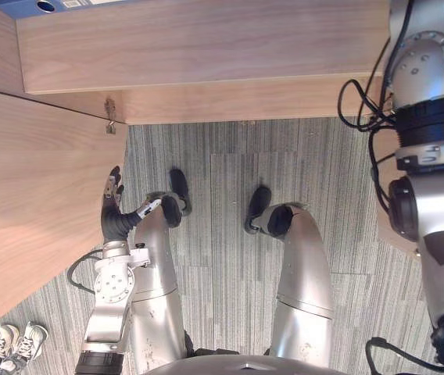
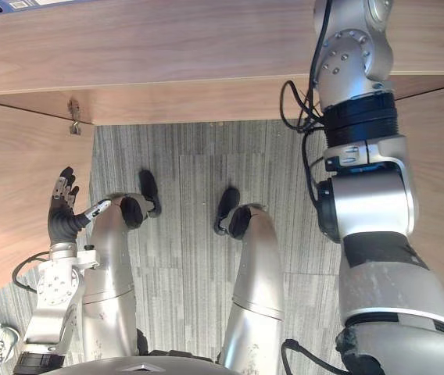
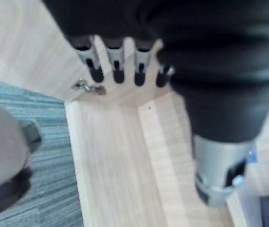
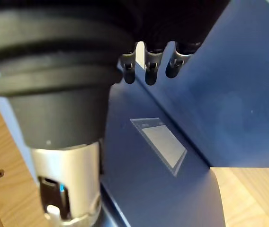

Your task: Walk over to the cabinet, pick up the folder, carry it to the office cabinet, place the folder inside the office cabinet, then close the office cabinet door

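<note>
Hanging low beside open door (image 1: 26,219), L hand (image 1: 112,205) is flat, fingers straight, nothing held; contact w/ door edge unclear. Nearer hand for closing, I judge. Farther in, inside office cabinet (image 1: 206,47), R hand (image 4: 151,71) stretches fingers over blue folder (image 4: 229,109), not wrapped round it. Folder lies on shelf (image 4: 248,189), directly under R fingers, spine along shelf front edge.

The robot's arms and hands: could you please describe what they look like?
Both are silver-grey with rounded shells. The right arm has black ribbed bands at a joint and a scuffed shell; the left arm has a round bolted disc. The left hand and right hand have silver, dark-tipped fingers and a dark ribbed wrist cover.
</note>
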